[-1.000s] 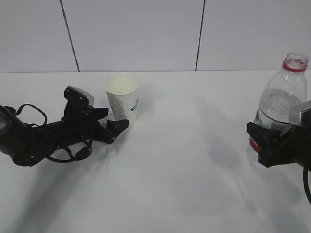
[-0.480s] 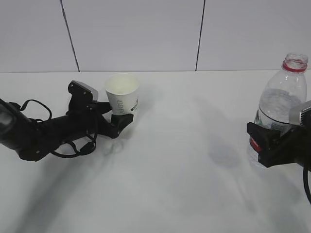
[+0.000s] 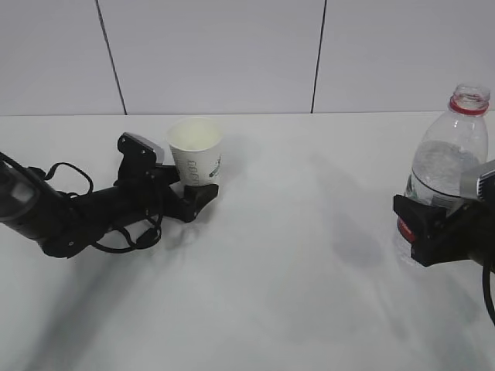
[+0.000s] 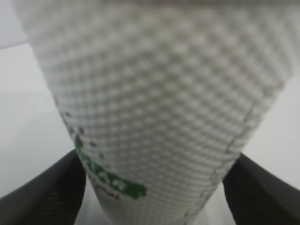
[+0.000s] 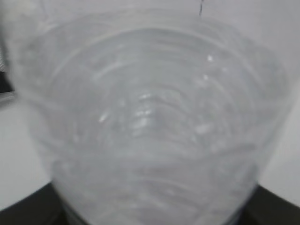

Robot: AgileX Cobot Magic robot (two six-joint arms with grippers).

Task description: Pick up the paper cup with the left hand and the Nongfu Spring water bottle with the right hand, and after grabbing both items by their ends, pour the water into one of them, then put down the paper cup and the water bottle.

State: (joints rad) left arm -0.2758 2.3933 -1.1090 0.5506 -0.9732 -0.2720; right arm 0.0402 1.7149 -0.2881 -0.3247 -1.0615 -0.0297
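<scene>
The paper cup (image 3: 195, 151) stands upright on the white table (image 3: 286, 270), toward the back left. The left hand (image 3: 188, 194) lies low along the table with its fingers (image 4: 44, 192) spread wide around the cup's base, one on each side; whether they touch the cup I cannot tell. At the right edge the Nongfu Spring water bottle (image 3: 448, 154) stands upright, capless, with water (image 5: 150, 140) inside. The right hand (image 3: 421, 229) has its fingers (image 3: 414, 220) closed on the bottle's lower part, at the red label.
</scene>
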